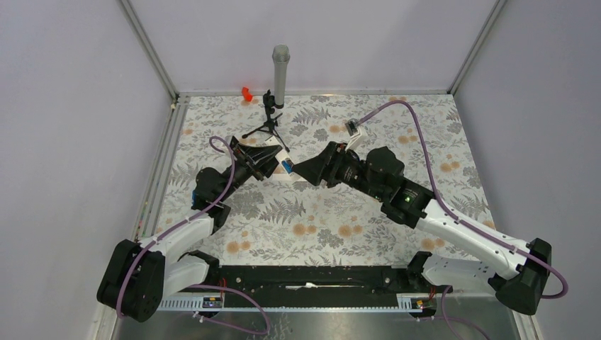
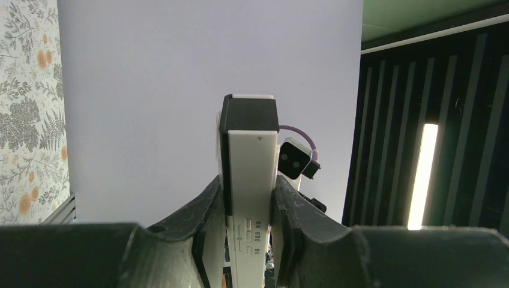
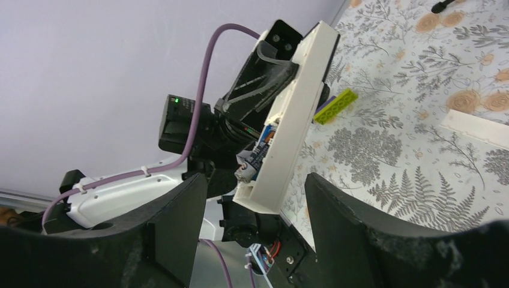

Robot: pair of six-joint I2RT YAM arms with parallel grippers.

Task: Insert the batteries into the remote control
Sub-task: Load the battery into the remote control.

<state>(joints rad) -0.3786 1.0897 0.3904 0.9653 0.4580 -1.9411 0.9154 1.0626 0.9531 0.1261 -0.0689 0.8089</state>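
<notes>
My left gripper (image 1: 275,163) is shut on the white remote control (image 1: 285,168) and holds it above the table. In the left wrist view the remote control (image 2: 253,174) stands upright, clamped between the two fingers of the left gripper (image 2: 249,195). The right wrist view shows the remote control (image 3: 298,108) from its open back. A blue battery (image 3: 258,157) with a silvery end lies in the compartment near the lower end. I cannot make out a second battery. My right gripper (image 3: 256,187) is open, its jaws either side of the remote's lower end without touching it. It also shows in the top view (image 1: 303,171).
A yellow-green bar (image 3: 335,106) lies on the floral table. A flat white strip (image 3: 475,128) lies to the right of it. A microphone on a small tripod (image 1: 279,74) and a small red object (image 1: 246,93) stand at the table's far edge.
</notes>
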